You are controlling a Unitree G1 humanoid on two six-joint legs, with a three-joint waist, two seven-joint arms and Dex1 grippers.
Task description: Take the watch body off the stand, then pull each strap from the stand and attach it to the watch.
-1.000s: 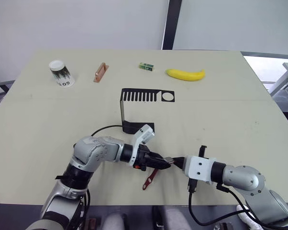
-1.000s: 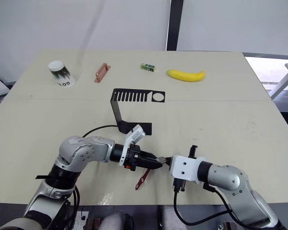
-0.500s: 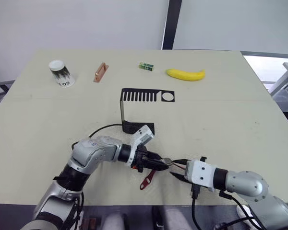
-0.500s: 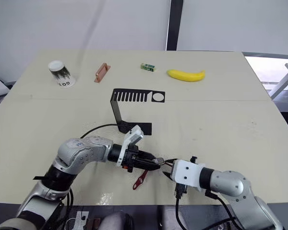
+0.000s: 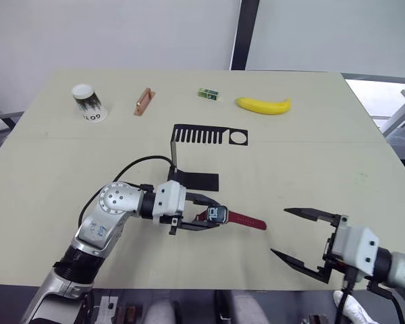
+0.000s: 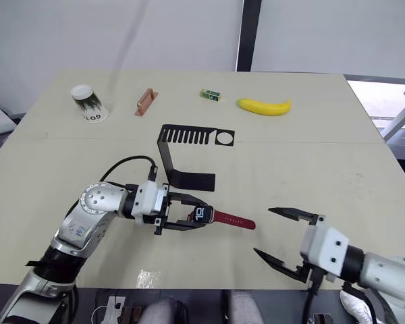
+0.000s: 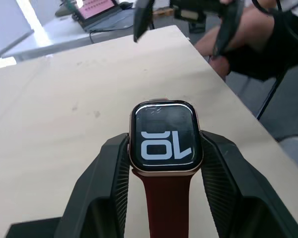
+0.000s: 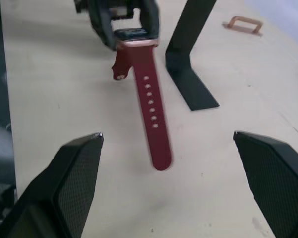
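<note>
Pulled back from the meeting point of a second ago, the right pincer (image 6: 284, 237) now hangs near the front edge of the surface (image 5: 310, 169), its two black fingers spread wide and holding nothing, well apart from the watch. Just beyond, the left pincer (image 5: 209, 216) is clenched on the watch body (image 5: 217, 214), gripping its two sides with the lit screen facing up. One dark red strap with holes (image 5: 246, 221) is attached to the case and sticks out in the air, pointing toward the right arm; a second red strap (image 8: 120, 65) shows at the other side of the case, under the left fingers. Farther back stands the black stand (image 5: 189, 158), its slotted top bare. Along the far edge lie a paper cup (image 5: 88, 102), an orange-brown handle piece (image 5: 143, 102), a small green box (image 5: 207, 94) and a banana (image 5: 263, 104).
</note>
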